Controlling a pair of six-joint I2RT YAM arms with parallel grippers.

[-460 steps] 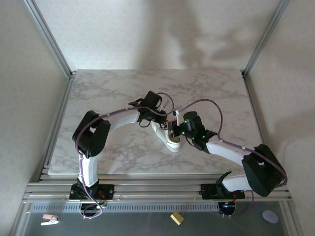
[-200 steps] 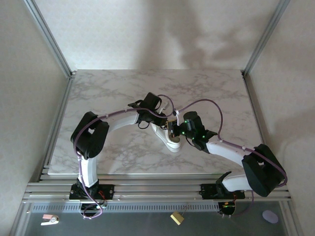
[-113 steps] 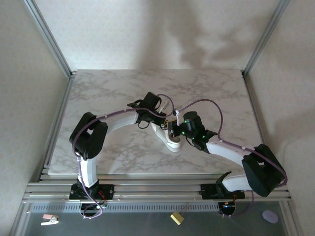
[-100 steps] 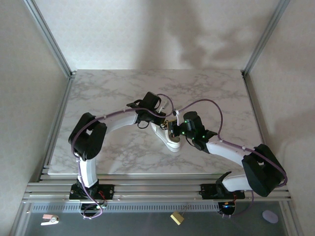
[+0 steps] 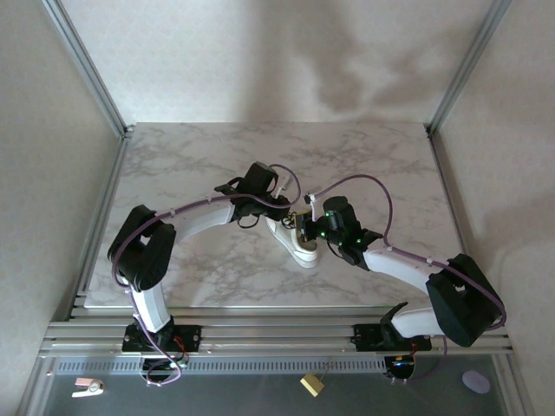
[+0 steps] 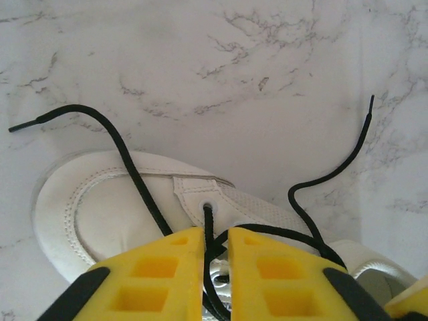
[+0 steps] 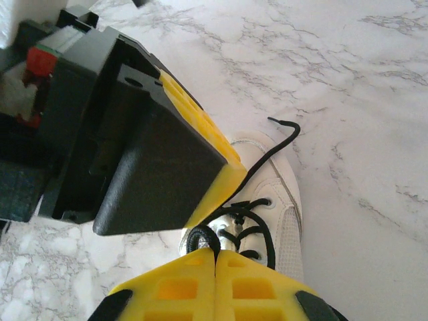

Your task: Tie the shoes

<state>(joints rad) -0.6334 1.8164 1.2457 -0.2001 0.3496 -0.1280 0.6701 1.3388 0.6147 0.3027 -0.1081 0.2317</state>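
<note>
Sneaker, white and low-cut, is shown lying on the marble table directly beneath both tools, between the two wrists in the overhead view.

Left gripper: the yellow jaws are parted by a narrow slit only. One strand of the black laces is seen running down from an eyelet into that slit. The slit looks wider than the strand, and whether the strand is pinched further in cannot be told. The rounded white end of the shoe lies ahead and to the left of these fingers, and the laced upper sits just under the fingertips. One free lace end is laid out on the table far ahead to the left. The other is curved away ahead to the right.

Right gripper: the yellow jaws are pressed together with no gap visible. A black bend of lace is bunched right at the tips. Whether it is nipped between them cannot be told. The shoe's eyelet rows lie immediately ahead of and below the tips, and a lace tip ends on the table further ahead. The left tool's finger is seen close ahead and to the left, over the same shoe.
</note>
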